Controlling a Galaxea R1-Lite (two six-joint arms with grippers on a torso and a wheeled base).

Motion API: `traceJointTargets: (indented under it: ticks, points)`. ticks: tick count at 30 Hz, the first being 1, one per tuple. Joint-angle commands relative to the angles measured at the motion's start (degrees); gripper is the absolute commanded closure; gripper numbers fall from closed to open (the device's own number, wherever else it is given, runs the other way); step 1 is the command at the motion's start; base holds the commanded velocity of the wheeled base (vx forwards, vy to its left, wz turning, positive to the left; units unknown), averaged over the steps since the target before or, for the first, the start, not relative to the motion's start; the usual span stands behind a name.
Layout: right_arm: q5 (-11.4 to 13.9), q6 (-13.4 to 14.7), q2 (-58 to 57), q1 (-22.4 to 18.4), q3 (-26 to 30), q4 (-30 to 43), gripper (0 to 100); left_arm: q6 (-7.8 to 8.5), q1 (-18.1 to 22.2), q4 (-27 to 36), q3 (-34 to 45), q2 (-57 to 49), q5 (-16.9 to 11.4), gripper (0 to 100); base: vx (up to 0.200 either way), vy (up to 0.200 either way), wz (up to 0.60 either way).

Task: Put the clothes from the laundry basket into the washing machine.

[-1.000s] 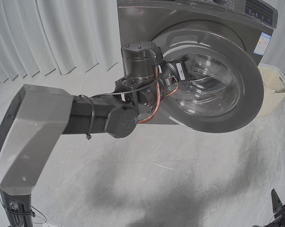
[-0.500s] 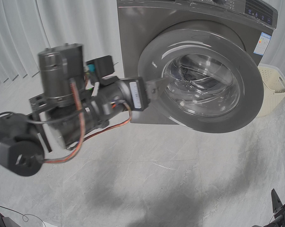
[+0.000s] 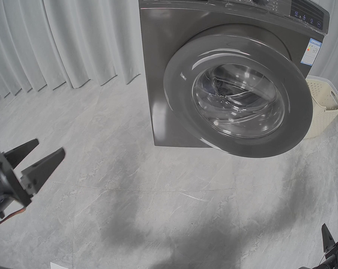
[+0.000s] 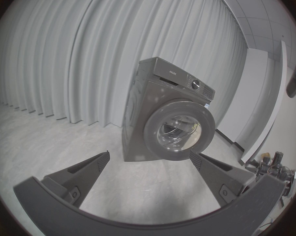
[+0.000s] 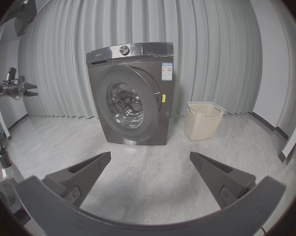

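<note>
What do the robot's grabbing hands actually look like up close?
The left gripper and right gripper look alike: matte dark grey, each with two wedge-shaped fingers that taper to a point. The inner faces of the tips are ribbed, and each finger has a round screw hole near its base. A thin orange cable runs behind the left one.

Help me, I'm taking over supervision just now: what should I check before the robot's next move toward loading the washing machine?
1. The left gripper is free: ok, open and empty, away from the washing machine.
2. The right gripper is free: ok, open and empty.
3. The door is wide enough for loading: not ok, it stands only partly open.
4. The laundry basket is upright: ok, it stands beside the machine, on the robot's right of it.
5. Clothes are in the basket: cannot tell, its inside is hidden.
</note>
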Motion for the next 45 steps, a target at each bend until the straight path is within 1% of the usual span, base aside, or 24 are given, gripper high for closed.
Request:
traceJointTargets:
  ticks: [1,4,5,6,8,9,11,12,14,17,18,20,22,23,25,30,33,35,37,38,40,42,43,45]
  points:
    - [-0.1,0.1,-0.3,-0.2,0.9,0.0,0,5.13,21.8,16.7,20.3,-43.8,-4.5,0,0.000,0.000,0.00]
    - [0.0,-0.1,-0.3,-0.2,0.9,0.0,0,6.54,25.7,19.0,22.0,-47.4,-5.4,0,0.000,0.000,0.00]
    - [0.0,-0.1,-0.3,-0.2,0.9,0.0,0,6.80,25.8,18.8,22.3,-47.4,-5.4,0,0.000,0.000,0.00]
    - [0.1,-0.1,-0.3,-0.2,0.9,0.0,0,7.94,27.5,18.4,24.2,-48.2,-5.9,0,0.000,0.000,0.00]
    - [0.1,-0.1,-0.3,-0.2,0.9,0.0,0,8.56,29.4,18.6,25.2,-48.9,-6.5,0,0.000,0.000,0.00]
    - [0.1,-0.1,-0.3,-0.2,0.9,0.0,0,9.44,31.5,19.8,25.8,-50.3,-7.5,0,0.000,0.000,0.00]
    - [0.1,-0.1,-0.3,-0.1,0.9,0.0,0,9.44,31.4,23.5,25.8,-51.1,-7.6,0,0.000,0.000,0.00]
    - [0.1,0.0,-0.3,0.0,0.9,0.0,0,8.47,31.0,25.3,25.8,-51.3,-7.5,0,0.000,0.000,0.00]
    - [0.1,0.1,-0.3,0.0,0.9,-0.1,0,7.50,31.0,24.5,25.8,-51.3,-7.4,0,0.000,0.000,0.00]
    - [0.1,0.1,-0.3,0.0,0.9,-0.2,0,7.68,30.8,24.5,25.8,-51.6,-7.1,0,0.000,0.000,0.00]
    - [0.0,0.4,-0.3,0.0,0.9,-0.3,0,8.47,30.6,26.9,25.8,-52.4,-4.2,0,0.000,0.000,0.00]
    - [0.0,0.4,-0.3,0.0,0.9,-0.3,0,8.38,30.6,29.4,25.6,-52.4,-1.9,0,0.000,0.000,0.00]
    - [0.0,0.5,-0.3,0.0,1.0,-0.2,0,9.97,30.7,28.1,25.8,-52.5,-4.1,0,0.000,0.000,0.00]
    - [0.0,0.8,-0.3,0.0,1.0,-0.2,0,11.46,30.5,27.8,25.8,-52.5,-5.2,0,0.000,0.000,0.00]
    - [-0.1,1.2,-0.3,0.0,1.0,-0.3,0,12.51,30.4,27.8,25.8,-52.5,-6.4,0,0.000,0.000,0.00]
    - [0.4,0.7,-0.4,0.0,0.9,-0.2,0,12.34,30.5,27.9,25.8,-52.5,-6.5,0,0.000,0.000,0.00]
    - [0.8,0.4,-0.8,-0.2,0.9,-0.3,0,10.49,30.5,28.0,25.8,-52.5,-5.6,0,0.000,-0.067,0.00]
    - [0.8,0.6,-0.9,-0.2,0.9,-0.4,0,10.40,30.5,28.0,25.8,-52.5,-5.5,0,0.000,-0.200,0.00]
    - [0.5,2.7,-0.7,-0.2,-4.1,-4.1,0,10.23,30.5,28.1,25.8,-52.5,-5.4,0,0.000,-0.200,0.00]
    - [0.5,3.9,0.1,-0.2,-8.5,-4.9,0,10.23,30.5,28.0,25.8,-52.5,-5.4,0,0.000,-0.200,0.00]
    - [1.3,5.8,6.6,0.0,-14.6,-3.7,0,10.23,30.4,28.0,25.8,-52.5,-5.4,0,0.000,-0.200,0.00]
    - [2.3,6.3,10.5,0.4,-14.8,-2.9,0,10.23,30.4,28.1,25.8,-52.5,-5.4,0,0.000,-0.200,0.00]
    - [4.8,7.8,18.7,1.6,-14.3,-2.9,0,10.23,30.4,28.1,25.8,-52.5,-5.4,0,0.000,-0.200,0.00]
    - [5.9,11.0,27.6,2.9,-13.7,-3.6,0,10.32,30.4,28.0,25.8,-52.5,-5.4,0,0.000,-0.200,0.00]
